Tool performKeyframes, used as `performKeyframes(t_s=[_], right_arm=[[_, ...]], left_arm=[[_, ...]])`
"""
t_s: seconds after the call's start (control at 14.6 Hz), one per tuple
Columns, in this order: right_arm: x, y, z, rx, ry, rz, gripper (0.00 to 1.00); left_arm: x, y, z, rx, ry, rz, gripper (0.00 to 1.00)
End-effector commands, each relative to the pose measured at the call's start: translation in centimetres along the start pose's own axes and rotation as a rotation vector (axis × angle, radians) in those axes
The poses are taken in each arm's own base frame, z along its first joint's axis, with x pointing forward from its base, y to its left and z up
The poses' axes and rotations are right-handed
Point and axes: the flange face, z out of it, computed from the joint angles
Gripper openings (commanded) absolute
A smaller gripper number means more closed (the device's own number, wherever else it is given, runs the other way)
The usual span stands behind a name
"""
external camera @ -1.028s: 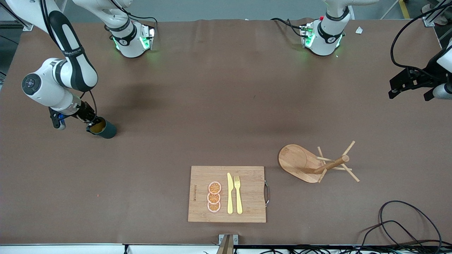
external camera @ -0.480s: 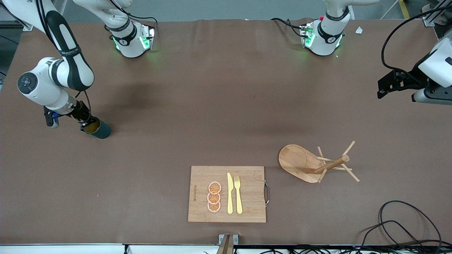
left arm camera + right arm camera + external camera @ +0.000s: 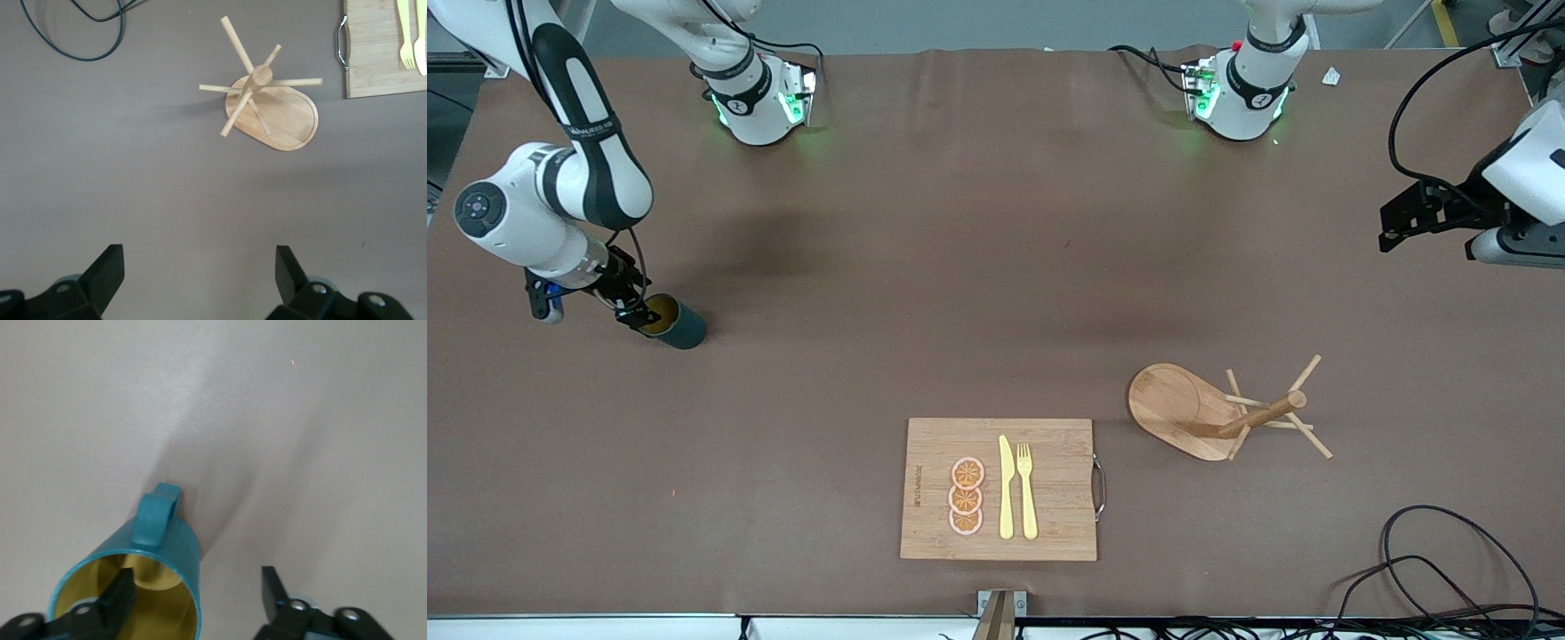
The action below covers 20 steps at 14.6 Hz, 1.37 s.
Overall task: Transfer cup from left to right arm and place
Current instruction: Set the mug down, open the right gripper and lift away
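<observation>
The dark teal cup (image 3: pixel 680 328) with a mustard-yellow inside stands on the table near the right arm's end. In the right wrist view the cup (image 3: pixel 167 540) shows its small handle. My right gripper (image 3: pixel 643 316) is at the cup's rim and open (image 3: pixel 197 583). One finger is inside the cup and the other outside, wide of the wall. My left gripper (image 3: pixel 1394 231) is open and empty, up over the table's left arm's end. In its own view the left gripper (image 3: pixel 200 259) has bare table between its fingers.
A wooden rack (image 3: pixel 1227 411) with pegs stands nearer the front camera, and shows in the left wrist view (image 3: pixel 270 110). Beside it lies a cutting board (image 3: pixel 1049 533) with orange slices, a yellow knife and fork. Black cables (image 3: pixel 1449 569) lie at the front corner.
My right gripper carried the cup a little toward the right arm's end of the table, then opened its fingers at the rim. My left gripper shifted slightly over the table.
</observation>
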Motion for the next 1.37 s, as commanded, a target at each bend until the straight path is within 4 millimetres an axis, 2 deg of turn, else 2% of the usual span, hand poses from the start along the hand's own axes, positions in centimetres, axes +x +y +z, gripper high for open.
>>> performKeyframes(t_s=[0.0,0.14,0.34,0.41,0.62,0.75,0.96,1.3], right_arm=[[1.7,1.2,-4.0,0.013,0.003,-0.107,1.00],[2.2,2.4,-6.2,0.018,-0.003,-0.279,1.00],[4.0,4.8,-9.2,0.047,0.030,-0.604,1.00],[4.2,4.9,-10.4,0.051,0.039,-0.713,1.00],[5.1,3.3,-15.8,0.035,0.009,-0.835,1.00],[5.1,1.6,-21.5,0.007,-0.014,-0.912,1.00],[2.4,-1.2,-27.1,-0.048,-0.010,-1.013,1.00],[-0.4,-2.6,-33.9,-0.059,-0.030,-1.092,1.00]], left_arm=[[0.5,-0.6,-0.1,0.008,0.003,-0.008,1.00],[0.5,-0.4,-0.1,-0.010,0.003,-0.013,1.00],[0.5,-0.3,-0.1,-0.027,0.003,-0.017,1.00],[0.5,-0.4,-0.1,-0.026,0.003,-0.020,1.00],[0.5,-0.5,-0.2,-0.016,0.008,-0.021,1.00],[0.7,-0.5,-0.2,-0.017,0.020,-0.019,1.00],[1.1,0.3,-1.0,-0.021,0.054,-0.010,1.00],[1.1,0.6,-1.1,-0.017,0.055,-0.046,1.00]])
